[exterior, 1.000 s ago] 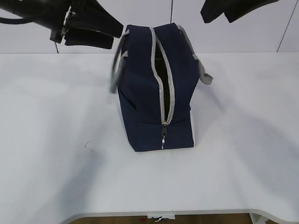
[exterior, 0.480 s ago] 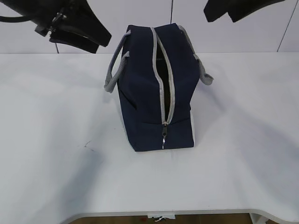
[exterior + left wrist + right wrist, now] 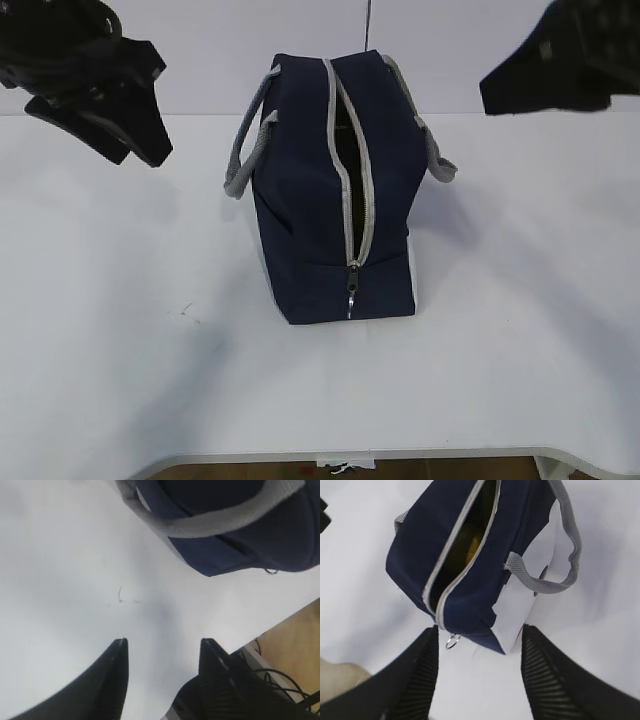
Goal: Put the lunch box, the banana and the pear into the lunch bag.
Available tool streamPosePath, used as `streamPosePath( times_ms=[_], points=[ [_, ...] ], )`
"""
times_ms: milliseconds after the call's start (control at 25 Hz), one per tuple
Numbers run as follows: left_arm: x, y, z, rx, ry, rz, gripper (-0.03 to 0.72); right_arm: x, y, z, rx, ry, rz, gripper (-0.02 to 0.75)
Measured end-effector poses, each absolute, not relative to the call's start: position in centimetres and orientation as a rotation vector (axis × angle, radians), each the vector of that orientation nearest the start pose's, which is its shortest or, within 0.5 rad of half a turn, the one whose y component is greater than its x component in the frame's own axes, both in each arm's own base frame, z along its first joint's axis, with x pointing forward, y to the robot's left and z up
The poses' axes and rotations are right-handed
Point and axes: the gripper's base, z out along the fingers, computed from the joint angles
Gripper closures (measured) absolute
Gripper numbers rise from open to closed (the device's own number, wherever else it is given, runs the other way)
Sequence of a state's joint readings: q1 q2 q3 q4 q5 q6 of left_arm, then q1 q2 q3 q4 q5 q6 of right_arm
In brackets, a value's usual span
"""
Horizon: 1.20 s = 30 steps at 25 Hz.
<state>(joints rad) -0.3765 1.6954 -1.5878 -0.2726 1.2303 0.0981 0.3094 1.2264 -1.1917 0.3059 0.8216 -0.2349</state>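
The navy lunch bag [image 3: 320, 200] stands upright mid-table, its grey zipper open along the top and down the near end. In the right wrist view something yellow [image 3: 470, 547] shows inside the lunch bag [image 3: 465, 600]; I cannot tell whether it is the banana or the pear. The lunch box is hidden. My left gripper [image 3: 120, 125] hangs open and empty to the left of the bag, over bare table [image 3: 164, 642]. My right gripper [image 3: 525, 90] is raised to the bag's right, open and empty [image 3: 480, 629].
A grey handle [image 3: 245, 150] hangs on the bag's left side, another [image 3: 435, 155] on the right. The zipper pull [image 3: 350, 295] dangles at the near end. The table's front edge [image 3: 400, 455] lies near; cables [image 3: 285, 680] are on the floor beyond it.
My left gripper has swung left and down, away from the bag's left handle, which has settled. My right gripper has moved right and slightly down. The bag has not shifted.
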Motion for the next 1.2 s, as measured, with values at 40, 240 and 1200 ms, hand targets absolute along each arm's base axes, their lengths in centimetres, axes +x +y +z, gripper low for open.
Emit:
streamPosePath(
  times_ms=[40,240,1200],
  points=[
    [31.5,-15.3,33.1,0.612,2.776,-0.436,0.337,23.3,9.5,36.7,-0.504,2.24,0.389,0.322],
    [30.4,-15.8,33.5,0.643,2.767,-0.433,0.337,22.7,8.8,32.3,-0.463,2.135,0.327,0.322],
    [27.5,-14.5,37.9,0.634,2.634,-0.443,0.337,19.7,15.1,21.6,-0.657,1.842,0.293,0.409]
  ],
)
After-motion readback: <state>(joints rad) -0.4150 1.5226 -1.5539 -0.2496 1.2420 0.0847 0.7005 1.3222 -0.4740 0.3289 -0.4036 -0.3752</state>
